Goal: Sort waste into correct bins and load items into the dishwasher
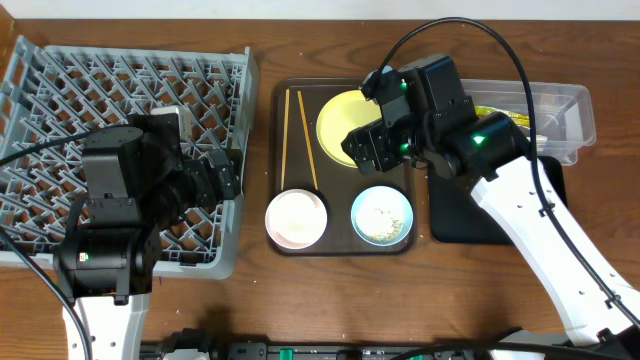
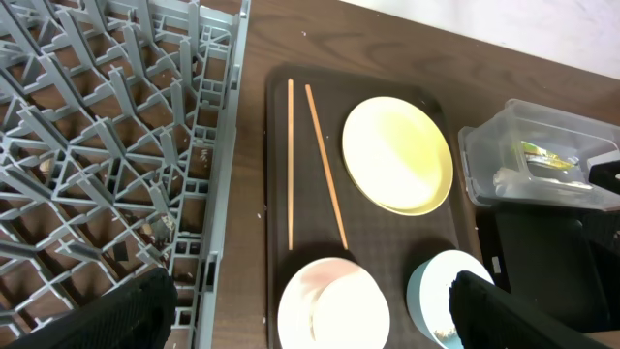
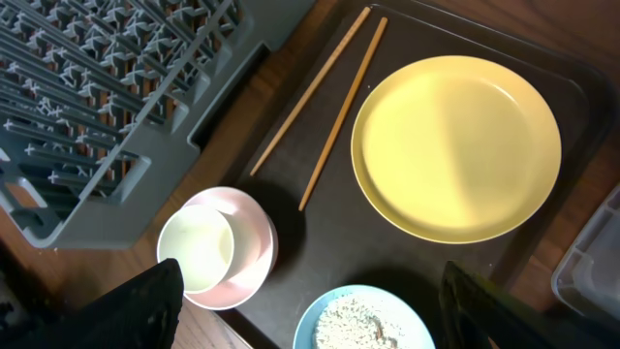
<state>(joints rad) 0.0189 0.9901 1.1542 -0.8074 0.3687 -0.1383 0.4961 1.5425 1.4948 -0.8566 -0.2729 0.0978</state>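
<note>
**Both claws open, dishes on the brown tray**

The grey dish rack (image 1: 60, 110) fills the far-left corner of the table (image 1: 260, 300), and no dish can be seen in it. The left gripper (image 2: 312, 291) hangs over the rack's right edge. Its two fingers are spread wide and there is nothing between them.

The brown serving tray (image 1: 340, 247) lies in the middle of the table. On its far part lies the yellow plate (image 1: 335, 120), with the two chopsticks (image 1: 300, 140) just to the left of it, nearly parallel. On its near part stand the white bowl (image 1: 296, 218) and, to the right of it, the light-blue bowl (image 1: 383, 215), which holds whitish crumbs (image 3: 354, 325).

The right gripper (image 3: 312, 271) hovers above the tray, over the right side of the plate, with its fingers also wide apart and empty.

Toward the far-right corner stands the clear tub (image 1: 560, 115). The green-yellow wrapper (image 2: 547, 155) lies inside it, and a white napkin (image 2: 528, 181) is beside the wrapper. The black tray (image 1: 455, 215) lies just on the near side of the tub, partly under the right arm.
</note>
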